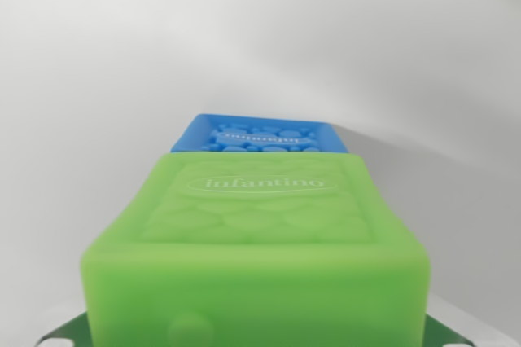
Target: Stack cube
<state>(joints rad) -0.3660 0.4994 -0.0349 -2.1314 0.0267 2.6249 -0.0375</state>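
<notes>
Looking down wrist view: green cube (256, 257) close under end effector, blue cube (262, 135) just beyond in view, touching or only overlapping — unclear. End effector partly seen; green cube between the fingers. Likely carry or placing step, unclear which — next may need alignment or release.

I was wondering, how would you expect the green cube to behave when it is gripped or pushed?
The green cube looks like soft moulded plastic or rubber with rounded edges, so it would probably give slightly under a squeeze. Its flat, broad faces suggest sliding rather than rolling. The embossed top may add some grip. Whether it touches the blue cube is unclear; if so, a push could also move that one.
</notes>
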